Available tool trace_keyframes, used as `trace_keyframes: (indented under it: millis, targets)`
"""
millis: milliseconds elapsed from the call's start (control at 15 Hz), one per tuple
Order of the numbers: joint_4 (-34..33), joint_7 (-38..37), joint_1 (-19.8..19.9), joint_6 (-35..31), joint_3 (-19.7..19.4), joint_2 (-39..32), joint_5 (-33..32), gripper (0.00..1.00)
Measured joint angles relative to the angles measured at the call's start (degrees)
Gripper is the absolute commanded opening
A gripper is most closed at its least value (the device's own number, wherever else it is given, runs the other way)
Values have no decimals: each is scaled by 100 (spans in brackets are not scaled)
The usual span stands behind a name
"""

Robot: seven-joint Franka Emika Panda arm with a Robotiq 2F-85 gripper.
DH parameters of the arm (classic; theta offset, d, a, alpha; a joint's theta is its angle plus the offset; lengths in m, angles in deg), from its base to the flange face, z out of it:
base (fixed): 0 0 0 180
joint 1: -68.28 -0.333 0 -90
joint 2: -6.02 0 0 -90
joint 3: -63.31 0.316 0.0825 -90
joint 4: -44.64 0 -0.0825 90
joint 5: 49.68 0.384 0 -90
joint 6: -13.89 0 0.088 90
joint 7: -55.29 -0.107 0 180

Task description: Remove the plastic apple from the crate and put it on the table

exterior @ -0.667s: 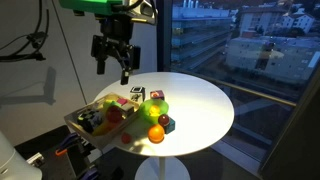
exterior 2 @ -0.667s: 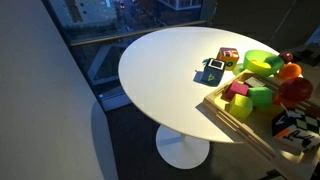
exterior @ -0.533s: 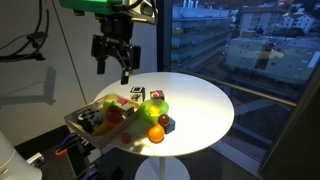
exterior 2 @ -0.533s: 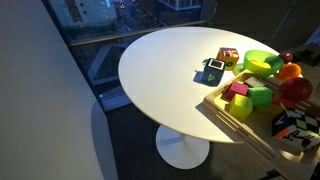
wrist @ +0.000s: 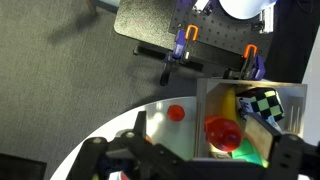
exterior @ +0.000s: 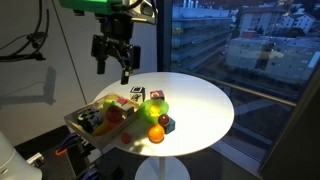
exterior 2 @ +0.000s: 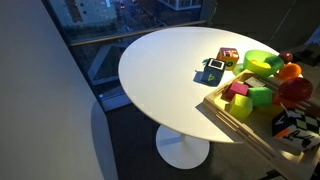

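Your table [exterior: 200, 100] is the round white one on a single pedestal, with all the toys bunched on one side. The crate [exterior: 78, 124] sits at that edge, light wood with low walls, and in both exterior views it looks to overhang the rim a little. Your pincer [exterior: 113, 72] hangs in the air well above the table, behind the crate as that exterior view has it. It's released: fingers spread wide, nothing between them, touching nothing. The wrist view confirms this, with both fingers [wrist: 100, 160] far apart at the bottom of the frame and the crate below them. The bright green round toy [exterior: 157, 108] is on the table just beside the crate. The plastic apple [wrist: 222, 130] is inside the crate, dark red and glossy. In the wrist view it lies next to a yellow piece [wrist: 228, 104], with a black-and-white checkered item [wrist: 262, 103] further along in the same crate. In an exterior view a magenta block [exterior 2: 238, 90] and a green block [exterior 2: 260, 97] share the crate with it. The orange ball [exterior: 156, 134] is outside the crate on the bare table, touching or nearly touching a small dark block [exterior: 167, 123]. A small multicoloured cube [exterior 2: 228, 57] and a dark box [exterior 2: 213, 70] sit on the table near the crate. I can't tell whether the apple touches the crate wall.
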Motion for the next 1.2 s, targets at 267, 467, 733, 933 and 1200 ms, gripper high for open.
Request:
trace_keyframes:
  millis: [267,467,733,933,1200]
  targets:
    - [0,0,0,0,0,0,0,100]
    - [60,-3,0,-9,8,-1,0,100]
    - [275,-11,0,-158,66,52,5,100]
    - [525,-29,-2,-388,206,170,12,100]
    - [904,-81,-43,-790,421,312,116,100]
